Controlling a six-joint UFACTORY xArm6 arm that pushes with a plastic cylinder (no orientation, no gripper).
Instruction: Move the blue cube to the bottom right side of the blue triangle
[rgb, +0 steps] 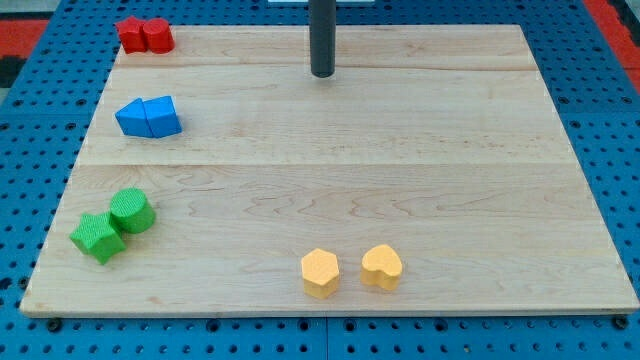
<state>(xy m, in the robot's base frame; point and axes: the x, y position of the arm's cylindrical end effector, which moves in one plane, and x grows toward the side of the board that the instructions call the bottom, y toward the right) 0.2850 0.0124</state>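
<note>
Two blue blocks sit side by side and touching at the view's left, in the upper half of the wooden board (400, 150). The left one looks like the blue triangle (133, 119) and the right one like the blue cube (165, 115), though the shapes are hard to tell apart. My tip (322, 75) rests on the board near the view's top centre, far to the right of both blue blocks and a little above their level. It touches no block.
Two red blocks (144, 35) sit touching at the board's top left corner. A green star (97, 238) and a green cylinder (131, 211) sit at the lower left. A yellow hexagon (320, 273) and a yellow heart (381, 267) sit near the bottom edge.
</note>
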